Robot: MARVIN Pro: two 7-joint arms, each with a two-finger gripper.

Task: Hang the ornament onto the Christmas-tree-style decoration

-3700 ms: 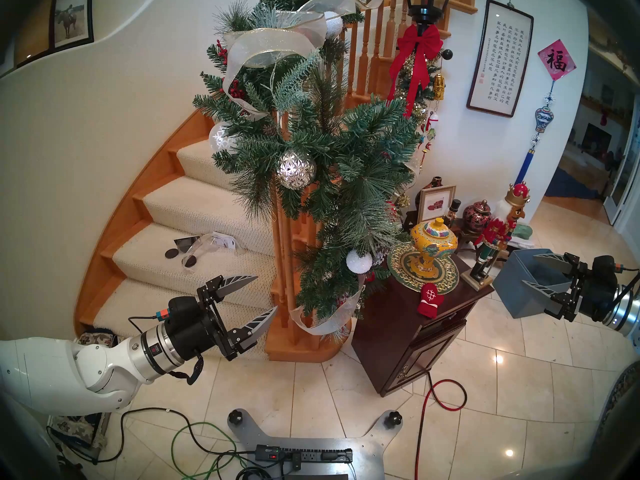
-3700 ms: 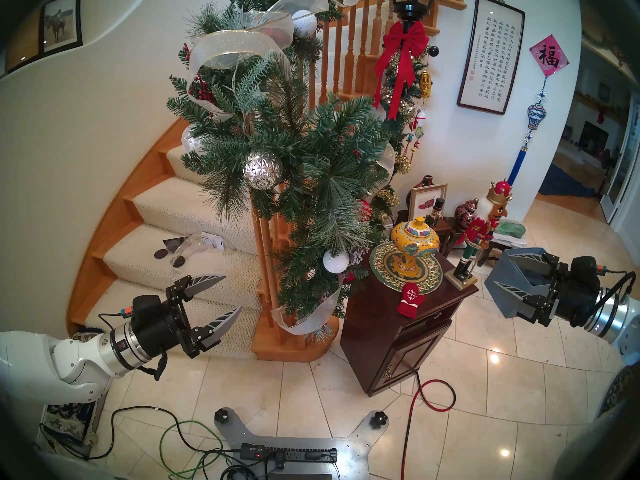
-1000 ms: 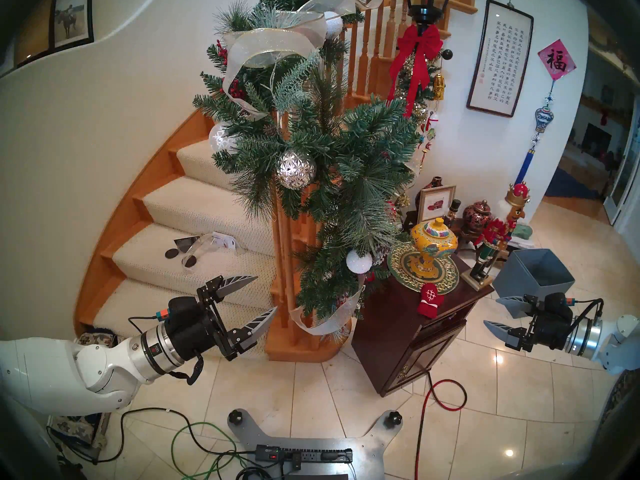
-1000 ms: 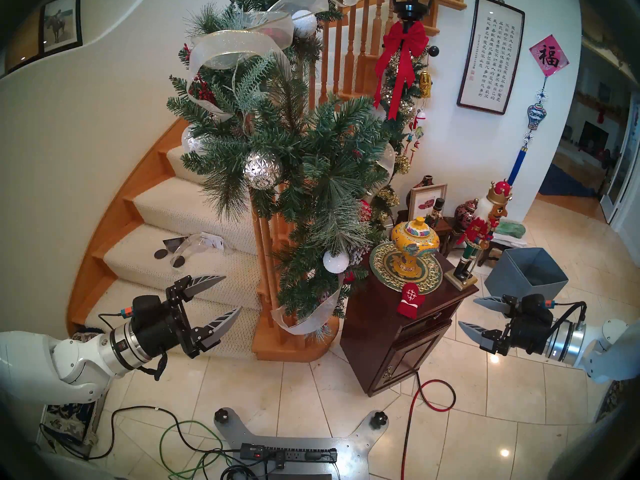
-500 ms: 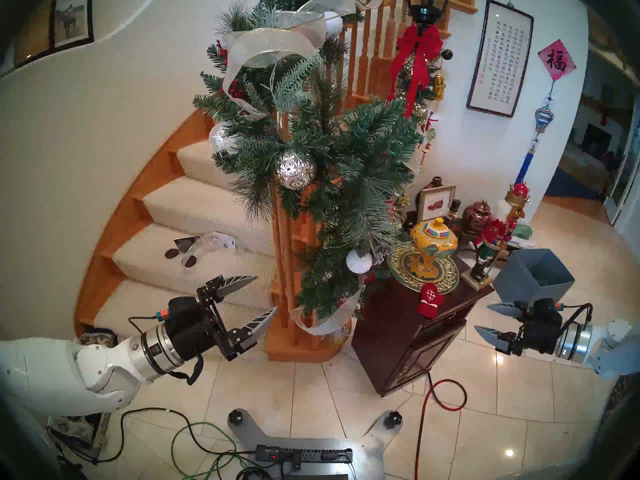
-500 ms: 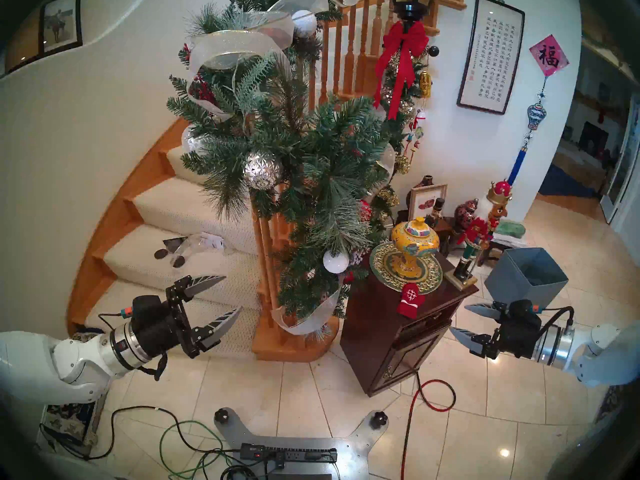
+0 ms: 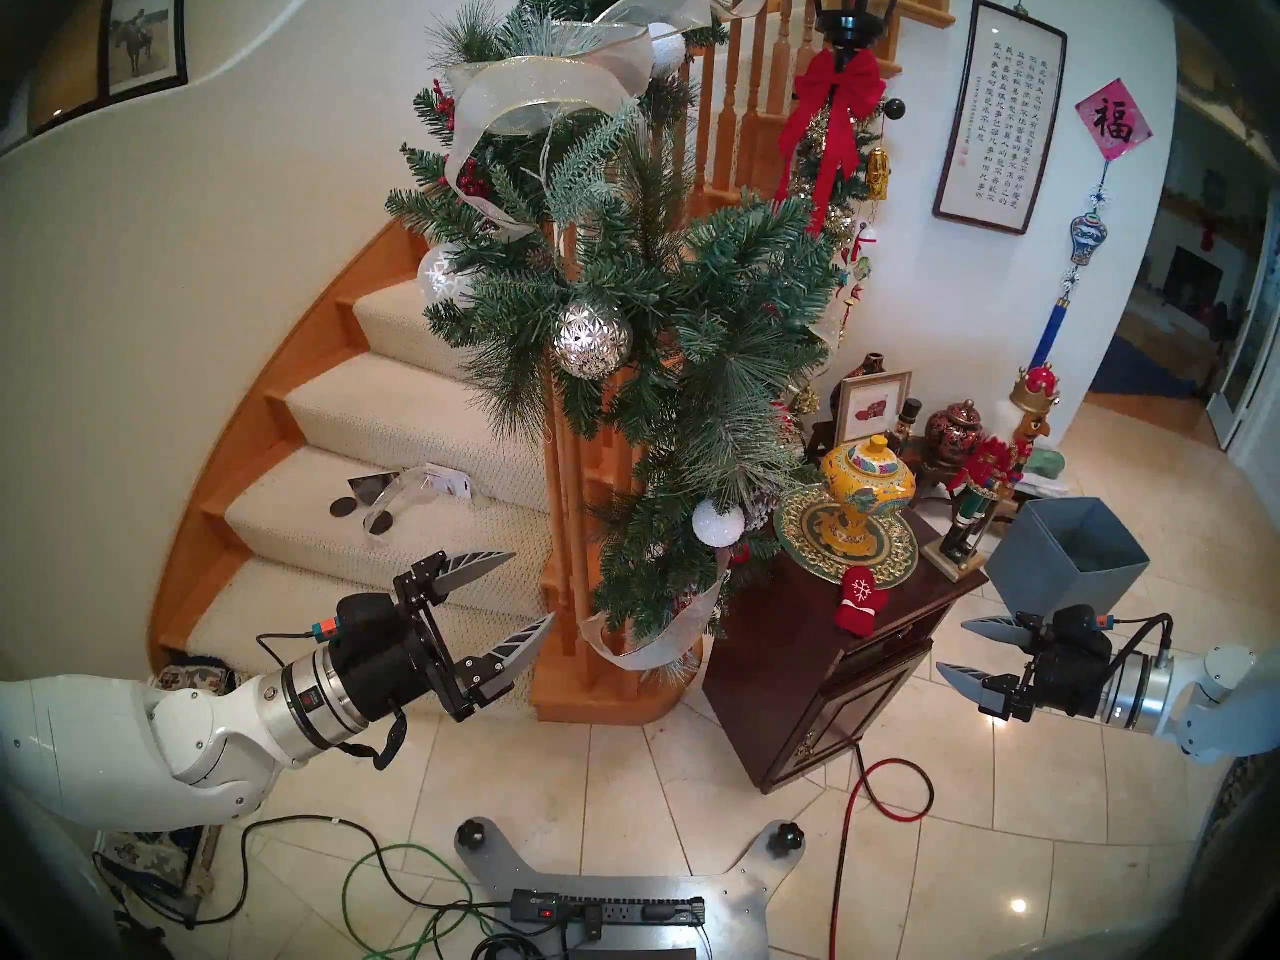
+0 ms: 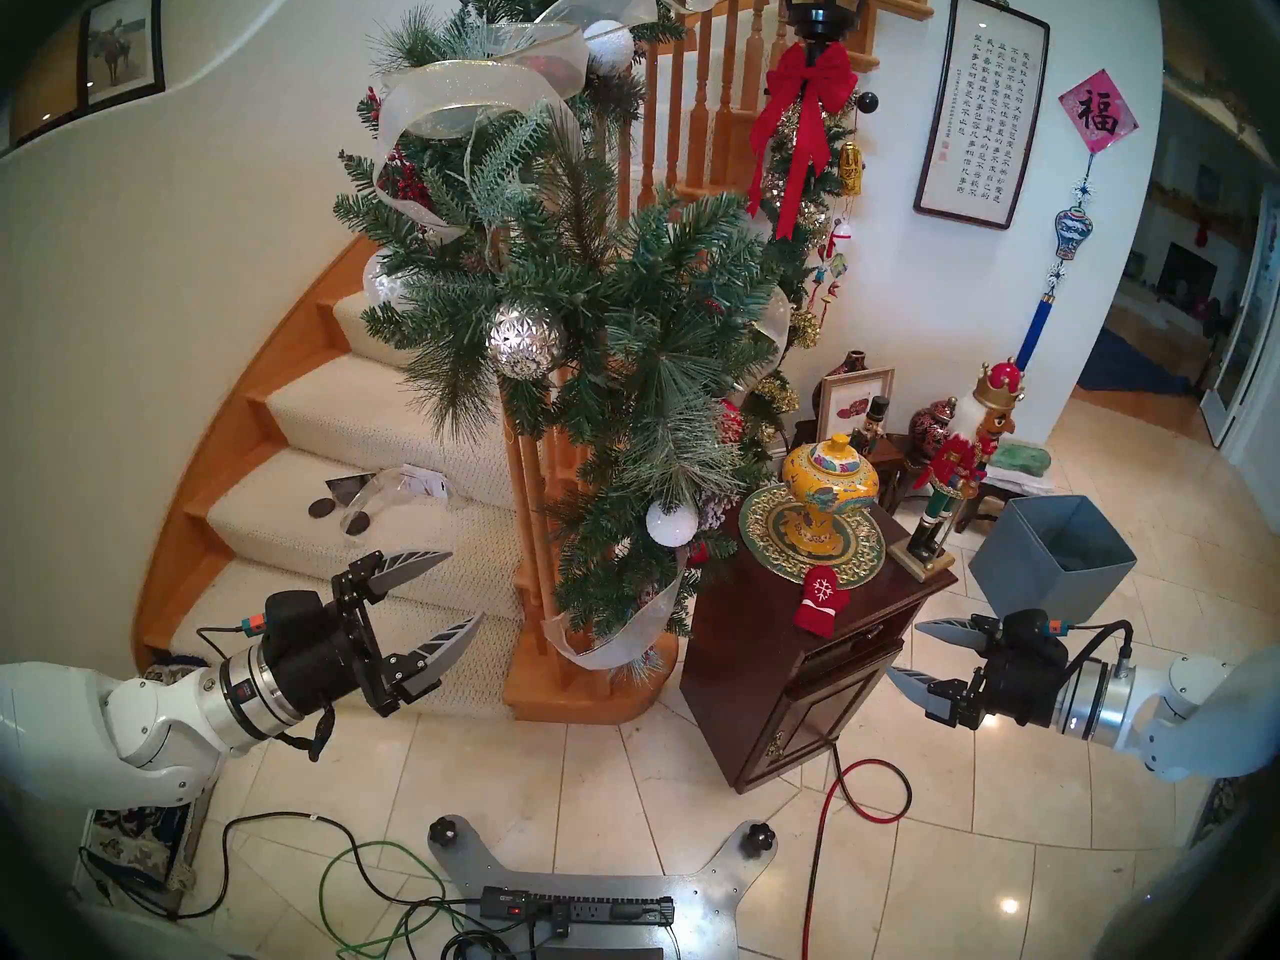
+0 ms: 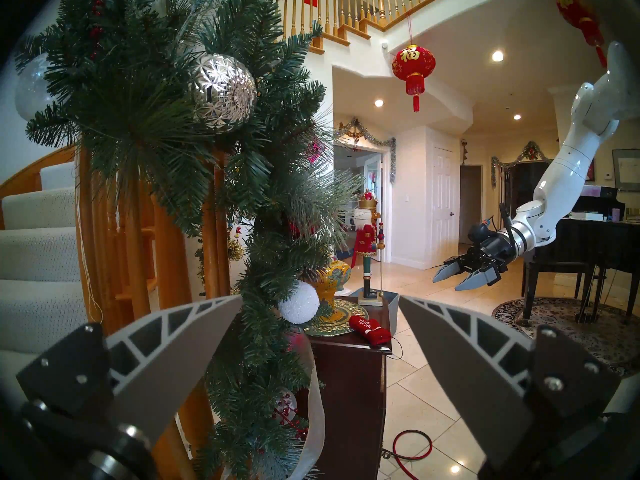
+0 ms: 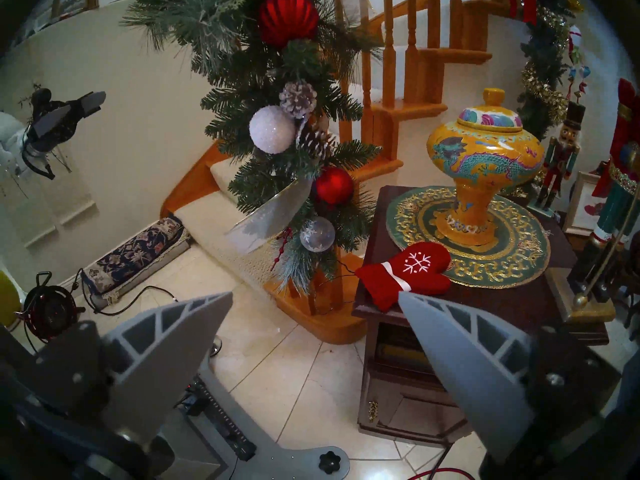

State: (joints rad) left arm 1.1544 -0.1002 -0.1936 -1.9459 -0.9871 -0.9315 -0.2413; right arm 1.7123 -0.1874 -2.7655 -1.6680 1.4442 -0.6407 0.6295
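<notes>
A small red mitten (image 7: pixel 857 601) lies untouched at the front edge of a dark wooden cabinet (image 7: pixel 796 633), lower right of centre, just beside the green garland (image 7: pixel 665 356) on the stair rail. The right gripper (image 7: pixel 959 647), jaws wide and empty, hovers at right, apart from it. The left gripper (image 7: pixel 533 588) is also open and empty. Pickup seems not yet begun; next, reach in and pinch the mitten.

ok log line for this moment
phase: approach | red mitten: on cabinet, untouched | right gripper: open, empty | left gripper: open, empty
</notes>
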